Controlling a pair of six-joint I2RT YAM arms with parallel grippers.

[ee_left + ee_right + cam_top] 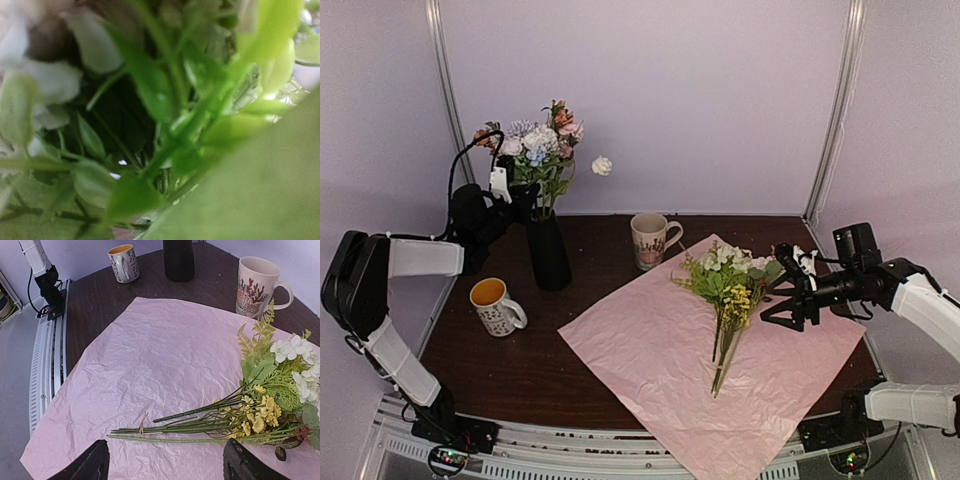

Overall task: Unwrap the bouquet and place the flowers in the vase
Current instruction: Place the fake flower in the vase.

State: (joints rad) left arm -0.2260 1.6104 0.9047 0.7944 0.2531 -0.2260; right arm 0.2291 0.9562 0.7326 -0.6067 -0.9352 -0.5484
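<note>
- Loose flowers (730, 285), white and yellow blooms with green fern and leaves, lie on the unfolded lilac-pink paper sheet (650, 350). In the top view they are toward 3 o'clock on the counter (520, 370), with the heads at 12 o'clock and the bare stems trailing to 6 o'clock.
- The right end effector (772, 300) hovers just beside this bunch, at its 3 o'clock. Its jaws are spread wide and hold nothing.
- In the right wrist view the loose flowers (270, 390) lie crosswise just past the dark fingertips (95, 462). The stems run from 9 o'clock and the blooms fan out toward 3 o'clock. The fingertips are apart from the stems, with crinkled paper sheet (150, 355) showing between them.
- The vase (548, 250), a tall black cylinder, stands upright on the bare counter at about 10 o'clock from the paper. It is well apart from the loose bunch.
- The arranged flowers (535, 145), pink, lavender and white with green leaves, rise out of the vase. One white bloom (602, 165) reaches out toward 3 o'clock.
- The left end effector (515, 192) is closed and sits among the stems just above the vase mouth, at their 9 o'clock. Whether it pinches a stem cannot be told.
- The left wrist view is filled with blurred green leaves (150, 100) and pale petals, too close to make out any fingers.
- A cream patterned mug (650, 240) stands at 10 o'clock from the loose bunch, just off the paper's far edge.
- An orange-lined mug (495, 305) stands at 7 o'clock from the vase.
</note>
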